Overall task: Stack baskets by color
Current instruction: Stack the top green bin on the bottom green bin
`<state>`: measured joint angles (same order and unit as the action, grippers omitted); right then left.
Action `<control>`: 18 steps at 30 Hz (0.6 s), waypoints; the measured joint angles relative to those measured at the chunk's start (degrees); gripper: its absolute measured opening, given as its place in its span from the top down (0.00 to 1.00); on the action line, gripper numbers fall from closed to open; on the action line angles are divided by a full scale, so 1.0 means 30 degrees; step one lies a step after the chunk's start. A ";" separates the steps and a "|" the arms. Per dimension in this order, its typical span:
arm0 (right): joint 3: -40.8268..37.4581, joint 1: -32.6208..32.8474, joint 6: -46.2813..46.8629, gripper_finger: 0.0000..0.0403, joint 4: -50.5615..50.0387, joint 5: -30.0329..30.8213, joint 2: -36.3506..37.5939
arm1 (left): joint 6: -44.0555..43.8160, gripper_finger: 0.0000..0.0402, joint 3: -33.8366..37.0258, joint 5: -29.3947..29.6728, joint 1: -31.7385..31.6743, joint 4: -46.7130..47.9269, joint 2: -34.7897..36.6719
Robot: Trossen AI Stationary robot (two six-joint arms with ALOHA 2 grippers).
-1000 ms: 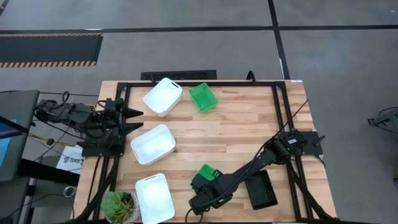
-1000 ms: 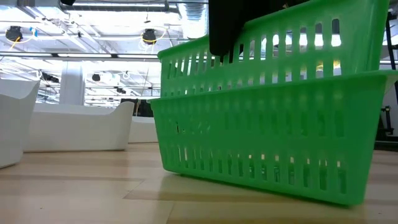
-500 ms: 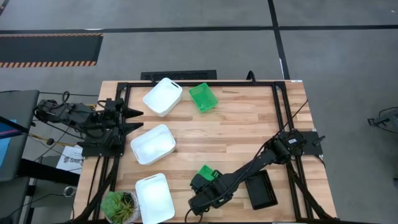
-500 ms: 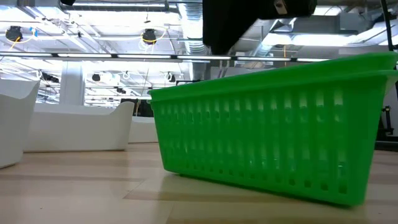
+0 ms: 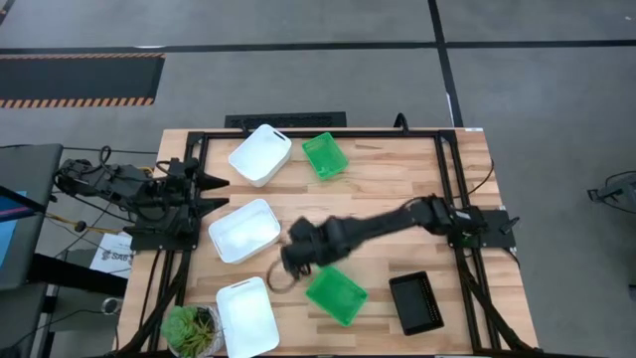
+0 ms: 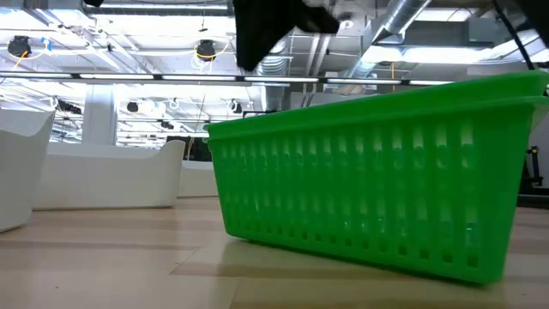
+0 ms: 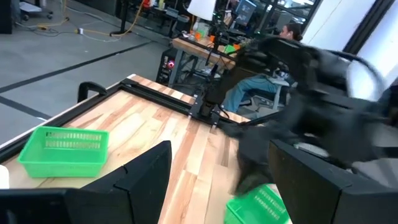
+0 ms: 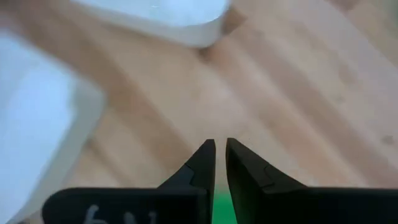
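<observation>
White baskets flank right end effector; plant nearby.

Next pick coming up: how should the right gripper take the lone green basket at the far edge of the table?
Grip one long wall of the green basket at its top rim, coming straight down from above. It stands upright with its mouth open, skewed to the table edges, so turn the wrist to match. Its thin mesh walls suit one finger inside and one outside. The right gripper, nearly shut, must open first.
</observation>
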<state>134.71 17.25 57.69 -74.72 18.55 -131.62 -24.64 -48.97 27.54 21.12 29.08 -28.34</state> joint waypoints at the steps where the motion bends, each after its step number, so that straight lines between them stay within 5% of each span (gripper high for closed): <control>1: -0.0023 -0.0486 -0.0416 0.85 -0.0269 -0.0003 -0.0031 | 0.0000 0.37 0.0000 -0.0057 0.0004 0.0001 0.0000; 18: -0.0034 -0.6835 -0.7803 0.79 -0.0477 0.0946 -0.0254 | 0.0510 0.37 0.0000 -0.0114 0.0007 0.0446 0.0000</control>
<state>134.61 -3.26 34.28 -76.15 21.39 -132.38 -23.11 -48.97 27.20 21.15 30.42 -28.34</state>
